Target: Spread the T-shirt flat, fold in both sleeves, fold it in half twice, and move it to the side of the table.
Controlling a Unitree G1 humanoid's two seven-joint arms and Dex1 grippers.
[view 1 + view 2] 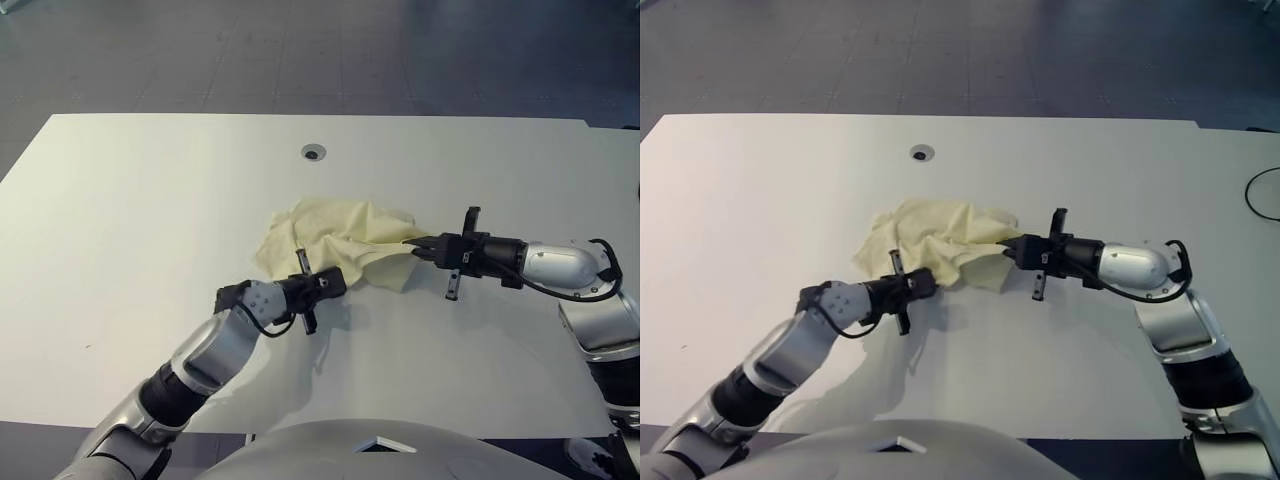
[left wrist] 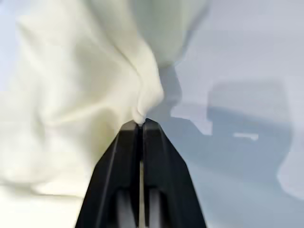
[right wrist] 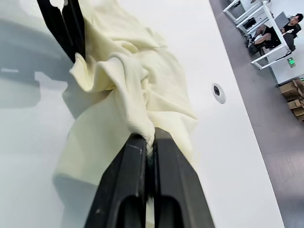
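At the centre of the white table [image 1: 150, 200], a crumpled pale yellow T-shirt [image 1: 320, 235] lies bunched, its 6 o'clock edge pinched by the left gripper [image 1: 335, 280] and its 3 o'clock edge by the right gripper [image 1: 415, 245], a two-point hold seemingly meant for pulling it flat.

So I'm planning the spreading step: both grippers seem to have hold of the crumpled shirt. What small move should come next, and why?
Probably draw the left gripper and right gripper apart, low over the table. Each is shut on a fold of the T-shirt, which lies bunched in a heap, so pulling outward should start opening it flat.
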